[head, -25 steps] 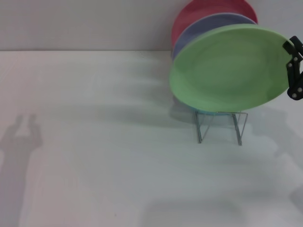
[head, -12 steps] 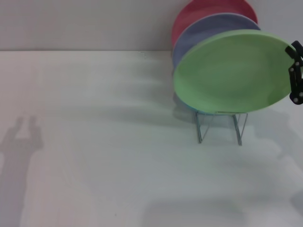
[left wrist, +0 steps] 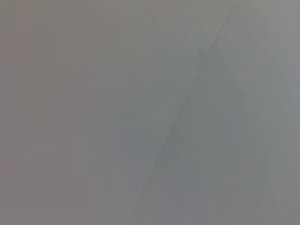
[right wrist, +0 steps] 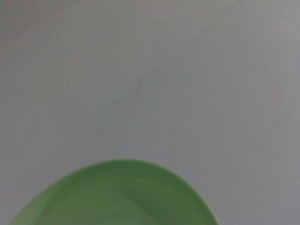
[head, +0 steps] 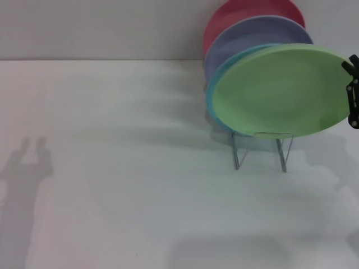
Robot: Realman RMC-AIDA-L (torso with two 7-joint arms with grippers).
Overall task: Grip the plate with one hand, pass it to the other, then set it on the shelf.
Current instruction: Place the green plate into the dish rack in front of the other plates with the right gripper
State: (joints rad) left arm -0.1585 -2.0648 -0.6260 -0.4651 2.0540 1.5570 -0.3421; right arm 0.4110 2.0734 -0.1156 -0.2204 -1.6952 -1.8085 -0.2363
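Observation:
The light green plate hangs tilted in the air just above and in front of the wire shelf at the back right of the table. My right gripper shows at the head view's right edge, shut on the plate's right rim. The plate's rim also fills the bottom of the right wrist view. My left gripper is out of view; only a shadow of an arm lies on the table at the left. The left wrist view shows only a bare grey surface.
The shelf holds a turquoise plate, a lavender plate and a red plate, upright one behind the other, close behind the green plate. A grey wall runs behind the white table.
The green plate and my right gripper have shifted to the right and slightly down. The turquoise plate's rim now shows at the green plate's left side.

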